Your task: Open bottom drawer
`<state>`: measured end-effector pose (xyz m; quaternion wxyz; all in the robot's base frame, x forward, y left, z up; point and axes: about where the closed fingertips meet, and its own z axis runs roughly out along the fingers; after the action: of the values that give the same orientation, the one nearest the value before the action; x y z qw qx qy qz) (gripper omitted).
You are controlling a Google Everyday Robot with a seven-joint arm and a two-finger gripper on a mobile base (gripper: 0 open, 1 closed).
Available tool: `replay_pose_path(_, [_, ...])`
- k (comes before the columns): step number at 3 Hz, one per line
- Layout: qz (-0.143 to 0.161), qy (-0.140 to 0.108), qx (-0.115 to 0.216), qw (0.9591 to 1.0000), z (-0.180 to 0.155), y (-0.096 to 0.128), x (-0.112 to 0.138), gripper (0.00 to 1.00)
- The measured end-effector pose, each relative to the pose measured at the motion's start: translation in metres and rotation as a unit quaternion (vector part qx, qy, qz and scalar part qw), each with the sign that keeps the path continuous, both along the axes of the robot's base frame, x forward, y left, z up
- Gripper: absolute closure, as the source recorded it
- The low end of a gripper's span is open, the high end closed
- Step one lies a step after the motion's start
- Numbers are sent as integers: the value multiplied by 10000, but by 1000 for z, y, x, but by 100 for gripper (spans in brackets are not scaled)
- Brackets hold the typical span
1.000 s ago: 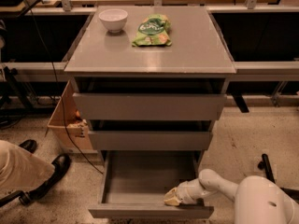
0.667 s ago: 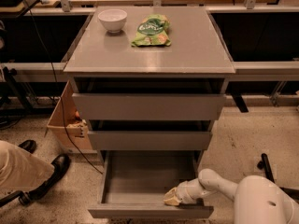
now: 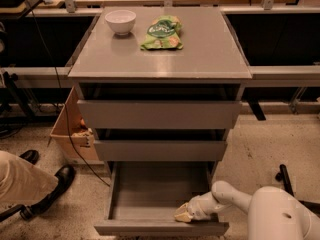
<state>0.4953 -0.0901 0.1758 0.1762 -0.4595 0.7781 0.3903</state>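
Note:
The bottom drawer (image 3: 160, 227) of the grey cabinet stands pulled out, showing its shallow grey tray (image 3: 157, 189). Its front panel runs along the lower edge of the view. My gripper (image 3: 183, 214) reaches in from the lower right and rests inside the tray, right behind the front panel near its right end. The white arm (image 3: 235, 194) and body (image 3: 280, 214) fill the lower right corner. The middle drawer (image 3: 160, 150) and the top drawer (image 3: 160, 114) above it are each pulled out a little.
A white bowl (image 3: 120, 21) and a green snack bag (image 3: 162, 33) lie on the cabinet top (image 3: 210, 49). A cardboard box (image 3: 70, 131) stands left of the cabinet. A person's leg and black shoe (image 3: 47, 194) are at lower left. Desks line the back.

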Motion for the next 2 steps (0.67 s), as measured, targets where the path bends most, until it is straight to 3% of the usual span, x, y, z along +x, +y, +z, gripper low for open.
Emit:
replay_pose_path(1, [11, 24, 2, 10000, 1, 0, 0, 100])
replay_pose_path(2, [153, 279, 11, 9995, 8, 4, -20, 100])
